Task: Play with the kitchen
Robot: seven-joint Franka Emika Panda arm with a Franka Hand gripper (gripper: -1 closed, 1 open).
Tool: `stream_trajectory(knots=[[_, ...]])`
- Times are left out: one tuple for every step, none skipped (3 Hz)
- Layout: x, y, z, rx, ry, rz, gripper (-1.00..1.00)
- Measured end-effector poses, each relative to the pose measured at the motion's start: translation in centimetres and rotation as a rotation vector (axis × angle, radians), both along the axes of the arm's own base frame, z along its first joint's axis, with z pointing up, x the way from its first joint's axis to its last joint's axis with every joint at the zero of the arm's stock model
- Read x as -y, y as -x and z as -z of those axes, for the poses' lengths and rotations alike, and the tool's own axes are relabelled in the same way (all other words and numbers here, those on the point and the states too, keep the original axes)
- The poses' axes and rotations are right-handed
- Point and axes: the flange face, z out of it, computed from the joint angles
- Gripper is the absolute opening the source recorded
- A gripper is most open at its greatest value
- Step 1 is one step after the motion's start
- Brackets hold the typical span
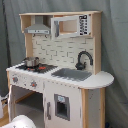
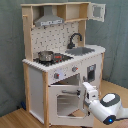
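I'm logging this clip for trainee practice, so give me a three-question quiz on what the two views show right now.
1. True or false: in the second exterior view, the oven door of the play kitchen hangs open.
2. What stands on the stove in both exterior views? A) a small metal pot B) a kettle C) nothing
3. In the second exterior view, what is the gripper closest to?

Key:
1. True. The windowed door is swung out from its opening.
2. A, the small metal pot.
3. The free edge of the open oven door; whether it grips the door cannot be told.
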Motion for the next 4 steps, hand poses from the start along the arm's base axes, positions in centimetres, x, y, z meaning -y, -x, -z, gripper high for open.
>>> stream_trajectory(knots=[[0.0,0.0,-0.1,0.003,0.0,0.004,1.0],[-0.7,0.8,-1.0,0.02,0.019,0.026,1.0],[-2.4,1.8,-1.4,-0.002,0.096,0.003,1.0],[-4.0,2.7,-2.4,-0.025,0.185,-0.014,1.0]])
